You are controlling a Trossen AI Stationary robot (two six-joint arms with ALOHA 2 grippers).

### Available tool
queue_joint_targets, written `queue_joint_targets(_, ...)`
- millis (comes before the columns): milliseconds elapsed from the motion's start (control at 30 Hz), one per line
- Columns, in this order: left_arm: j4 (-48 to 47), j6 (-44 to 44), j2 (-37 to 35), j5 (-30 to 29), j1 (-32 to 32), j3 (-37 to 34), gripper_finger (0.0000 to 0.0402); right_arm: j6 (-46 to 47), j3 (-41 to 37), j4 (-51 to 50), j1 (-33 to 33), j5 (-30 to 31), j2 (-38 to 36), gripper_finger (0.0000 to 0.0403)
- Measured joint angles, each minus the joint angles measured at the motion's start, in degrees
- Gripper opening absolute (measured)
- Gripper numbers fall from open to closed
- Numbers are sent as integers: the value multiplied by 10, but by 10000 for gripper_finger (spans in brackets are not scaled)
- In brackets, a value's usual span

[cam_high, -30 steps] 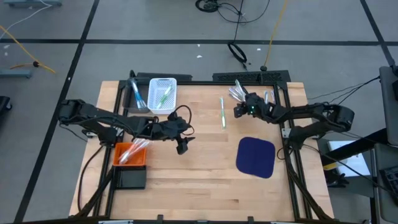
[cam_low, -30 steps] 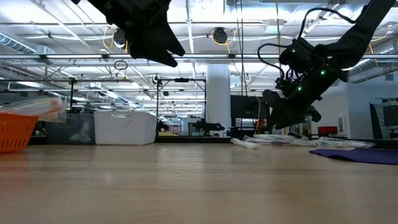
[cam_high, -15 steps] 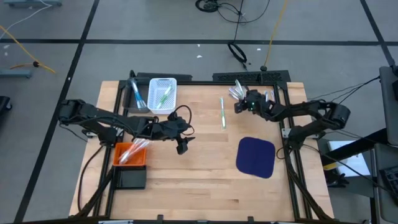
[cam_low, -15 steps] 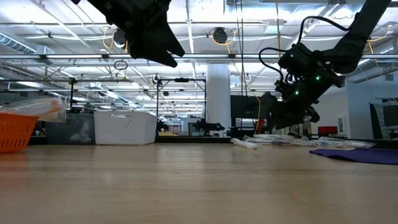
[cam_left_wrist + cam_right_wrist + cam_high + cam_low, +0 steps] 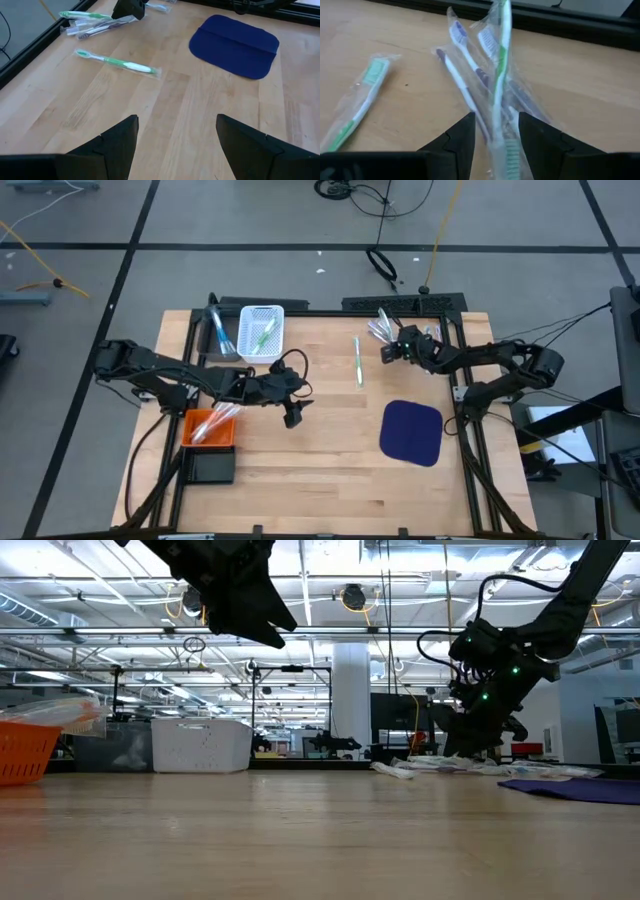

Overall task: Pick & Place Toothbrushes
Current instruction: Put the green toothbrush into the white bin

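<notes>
A pile of wrapped toothbrushes (image 5: 380,328) lies by the table's far edge, also in the right wrist view (image 5: 470,75). A single green one (image 5: 358,362) lies flat just to its left, seen as well past the left fingers (image 5: 117,62). My right gripper (image 5: 386,352) (image 5: 470,745) is low over the pile. It is open (image 5: 496,137), with a finger on either side of a wrapped green toothbrush (image 5: 501,65). My left gripper (image 5: 293,417) (image 5: 176,137) hangs open and high above the table's middle. More toothbrushes lie in the white basket (image 5: 261,332) and the orange basket (image 5: 208,427). My right gripper comes at the wrapped green toothbrush (image 5: 499,107) on top of the pile, slanting down, its fingers along the handle. The clear wrapper fills the gap between the fingers (image 5: 465,135). I cannot tell whether they touch it. The toothbrush rests on the pile.
A dark blue cloth (image 5: 412,431) lies flat on the table's near right part. A black box (image 5: 212,466) sits near the orange basket. A few toothbrushes (image 5: 218,328) lie left of the white basket. Bare wood spreads across the middle and near side.
My right gripper has moved a little toward the far right, onto the toothbrush pile, and has sunk lower toward the table. The left arm has kept still.
</notes>
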Motion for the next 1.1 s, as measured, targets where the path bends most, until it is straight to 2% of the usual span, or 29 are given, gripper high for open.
queue_joint_targets(333,0,0,0,-2,0,0,271,6,0,-28,1,-2,1,132)
queue_joint_targets(433,0,0,0,-2,0,0,271,6,0,-31,1,-2,0,100)
queue_joint_targets(600,0,0,0,-2,0,0,271,5,0,-43,1,-10,1,13)
queue_joint_targets(900,1,0,0,-2,0,0,271,2,0,-19,1,-25,0,1)
queue_joint_targets(1100,7,0,0,-2,0,0,271,-1,0,3,5,-64,-25,0)
